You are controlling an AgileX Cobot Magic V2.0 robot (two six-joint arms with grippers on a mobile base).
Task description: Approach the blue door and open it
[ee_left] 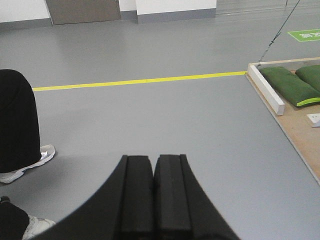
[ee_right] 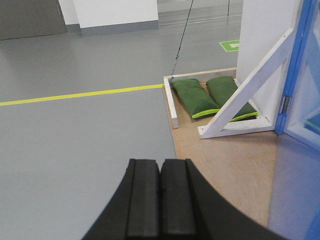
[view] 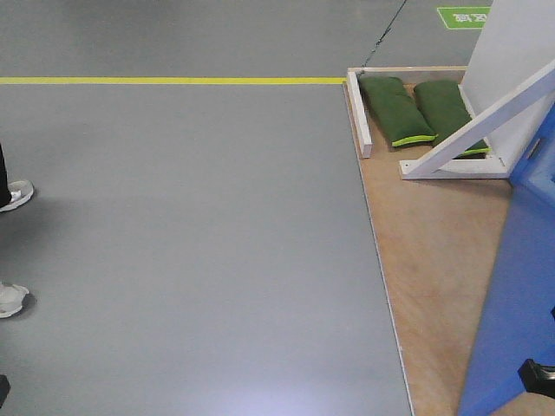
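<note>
My left gripper (ee_left: 154,161) has its two black fingers pressed together, with nothing between them. My right gripper (ee_right: 160,164) is the same: fingers squeezed tight and holding nothing. The left one hangs over the grey floor (view: 191,243), the right one near the blue door. The blue door (view: 520,295) is on the right side, near me, and only part of it shows at the edge of the front view. I cannot see its handle from here. The door stands on a brown wooden board (view: 434,251) that lies flat on the floor. Farther back on that board is a white wall panel (view: 512,52) with a slanted white brace (view: 477,130) leaning against it. Two green bags (view: 395,108) lie side by side at the far end of the board, and the right one sits partly under the brace. A yellow line (view: 173,81) runs across the floor, far from me, and ends at the board's far corner. On the far left are someone's white shoes (view: 17,195). My grippers are not touching the door.
</note>
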